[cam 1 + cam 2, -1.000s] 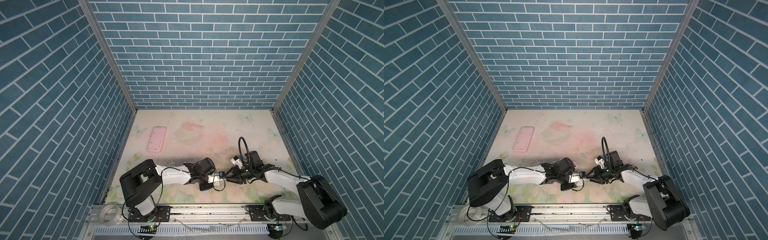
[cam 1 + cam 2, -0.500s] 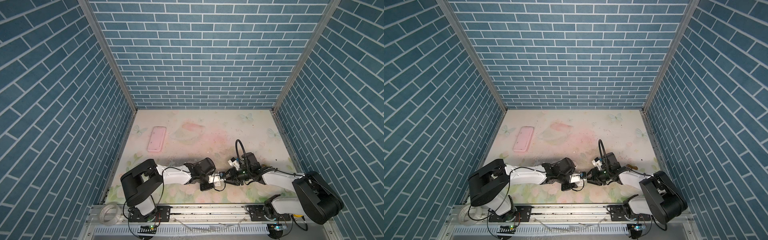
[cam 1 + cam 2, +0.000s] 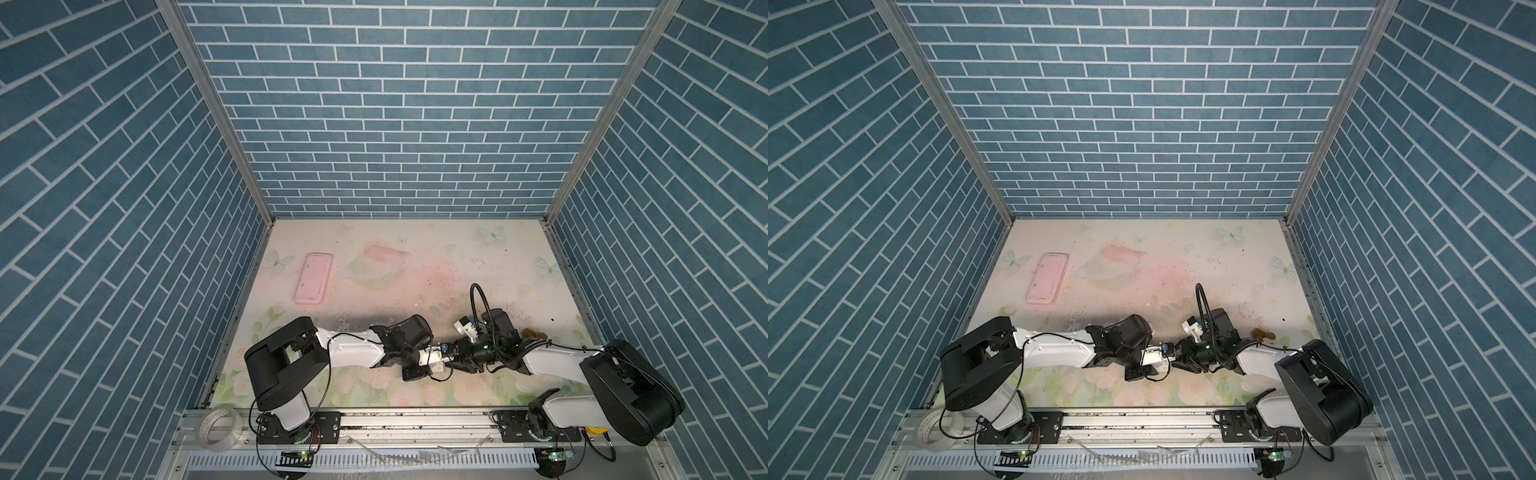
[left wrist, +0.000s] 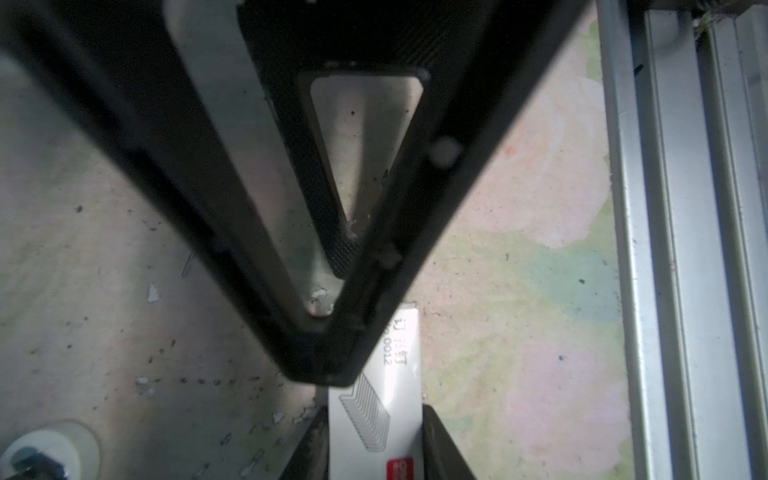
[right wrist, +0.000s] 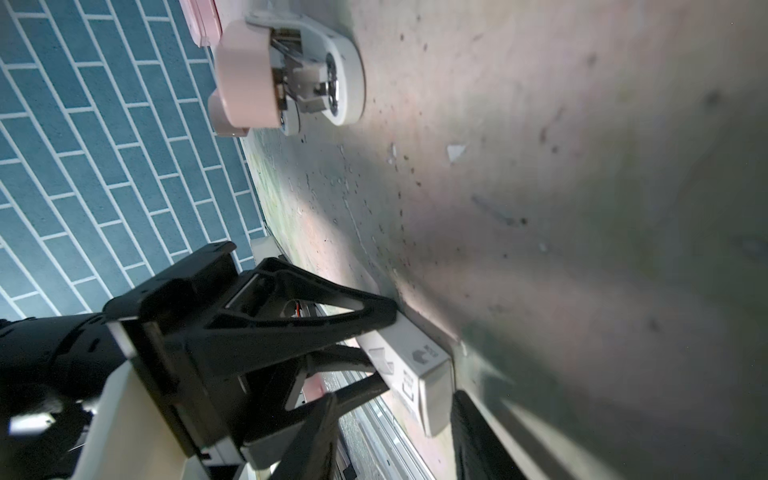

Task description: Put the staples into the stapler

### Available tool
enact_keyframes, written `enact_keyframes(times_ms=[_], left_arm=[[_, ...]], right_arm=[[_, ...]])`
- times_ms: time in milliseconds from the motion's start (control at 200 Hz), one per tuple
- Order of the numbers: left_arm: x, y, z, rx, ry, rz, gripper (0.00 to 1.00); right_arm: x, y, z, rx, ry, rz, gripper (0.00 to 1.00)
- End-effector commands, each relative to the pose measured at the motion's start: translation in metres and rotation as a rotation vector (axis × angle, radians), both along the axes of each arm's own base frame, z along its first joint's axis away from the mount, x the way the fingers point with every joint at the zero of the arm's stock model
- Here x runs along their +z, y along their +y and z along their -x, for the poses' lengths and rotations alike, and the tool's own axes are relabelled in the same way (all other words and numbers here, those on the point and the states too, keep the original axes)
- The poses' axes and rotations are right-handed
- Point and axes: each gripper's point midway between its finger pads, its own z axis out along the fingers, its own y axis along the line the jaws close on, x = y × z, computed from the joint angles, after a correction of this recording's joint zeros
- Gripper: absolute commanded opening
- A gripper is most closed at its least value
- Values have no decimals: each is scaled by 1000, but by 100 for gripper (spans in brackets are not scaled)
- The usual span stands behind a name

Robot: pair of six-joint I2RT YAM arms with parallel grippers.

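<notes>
Right hand (image 4: pixel 374 455) has slid across to the white sleeve (image 4: pixel 401 361) that my left hand (image 5: pixel 384 351) clamps. Its fingers straddle the end, and I can't tell if they're pinching.

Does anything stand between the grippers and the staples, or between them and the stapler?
Yes: the white sleeve. No bare staples show. The left gripper is shut on the sleeve, and the right gripper has its fingers on either side of the free end. In the right wrist view, only bare table lies between the sleeve and the stapler.
</notes>
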Motion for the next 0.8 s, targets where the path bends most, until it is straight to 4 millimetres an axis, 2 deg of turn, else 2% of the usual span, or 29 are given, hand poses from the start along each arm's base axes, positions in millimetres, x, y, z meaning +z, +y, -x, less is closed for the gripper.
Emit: enact_keyframes(times_ms=[0, 365, 560, 795], left_arm=[[-24, 20, 10, 2, 58, -105, 35], [-28, 20, 10, 3, 71, -119, 34], [-30, 19, 9, 4, 71, -125, 33], [-30, 20, 10, 3, 75, -132, 33]], right_arm=[[-1, 3, -1, -12, 3, -4, 45], [-8, 2, 4, -5, 0, 1, 45], [-2, 3, 3, -6, -19, -13, 45], [-7, -5, 8, -13, -30, 36, 44]])
